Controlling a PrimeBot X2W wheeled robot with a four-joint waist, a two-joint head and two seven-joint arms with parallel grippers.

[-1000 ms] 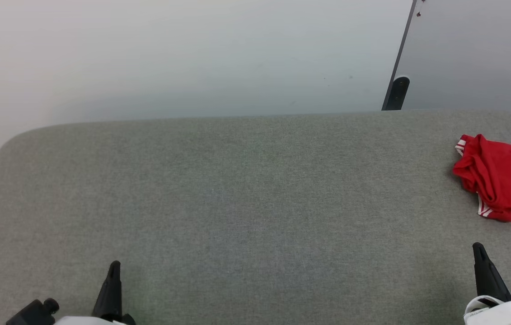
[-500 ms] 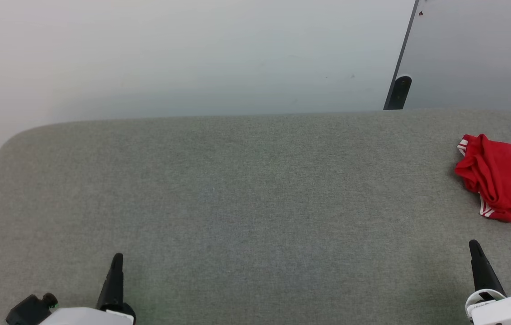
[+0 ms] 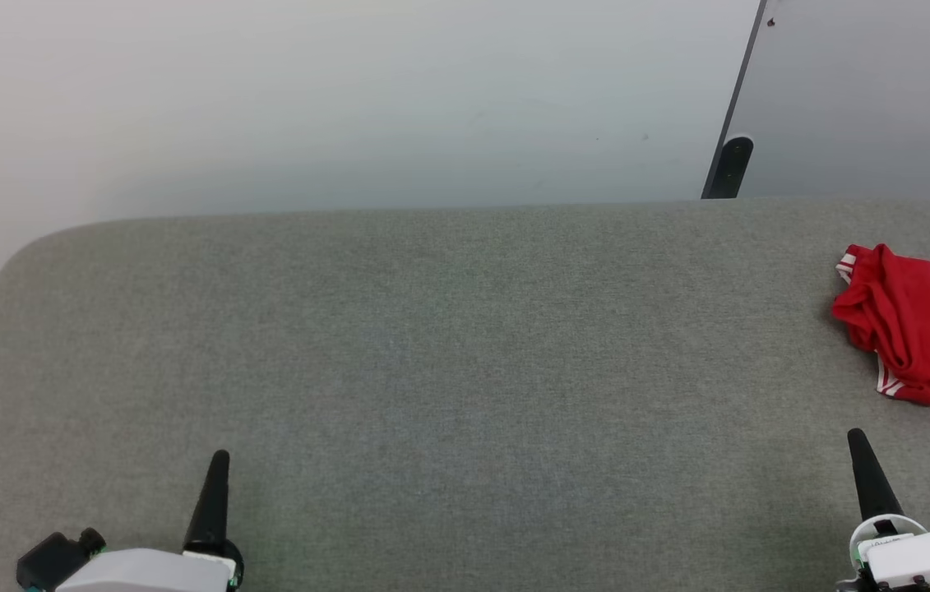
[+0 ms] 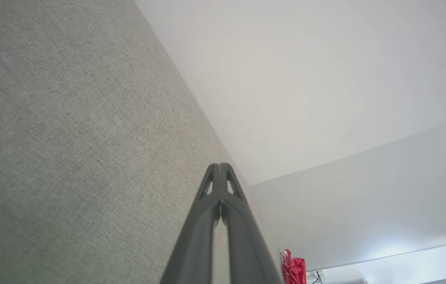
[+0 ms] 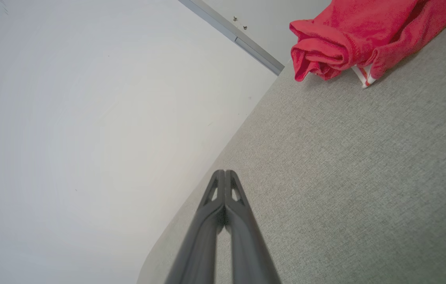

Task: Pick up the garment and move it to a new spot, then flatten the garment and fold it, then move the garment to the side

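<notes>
A: Head view first. What is logged for materials?

B: A grey woven upholstered surface (image 3: 465,345) with rounded far corners is seen, matte and finely textured. Behind it a smooth pale wall (image 3: 349,99) is noted, a grey panel (image 3: 867,99) at the right, and a dark rounded post (image 3: 729,168) where the two meet.

A: And the task item?

B: The garment (image 3: 921,337) is found crumpled at the far right edge of the surface, cut off by the frame. Soft bright red cloth is seen, bunched in rolled folds, with red-and-white striped trim (image 3: 886,385) showing at two spots.

A: Grippers?

B: The left gripper (image 3: 219,460) is seen at the lower left and the right gripper (image 3: 855,440) at the lower right. Each is shown as one dark tapered spike on a white housing (image 3: 925,555), and nothing is grasped. The garment is well apart from the left gripper and nearer the right. A mark on that housing is too small to be read.

A: Left wrist view?

B: The two dark fingers are seen pressed together along their length, clenched on nothing, with cut-out slots near the tips. The grey weave is seen at the left and the garment as a small red bundle at the bottom edge.

A: Right wrist view?

B: The fingers are likewise clamped together with nothing between them. The garment is seen at the upper right, lying on the weave, slightly fuzzy in texture, with a striped hem corner poking out beneath. Any lettering is hidden in the folds.
</notes>
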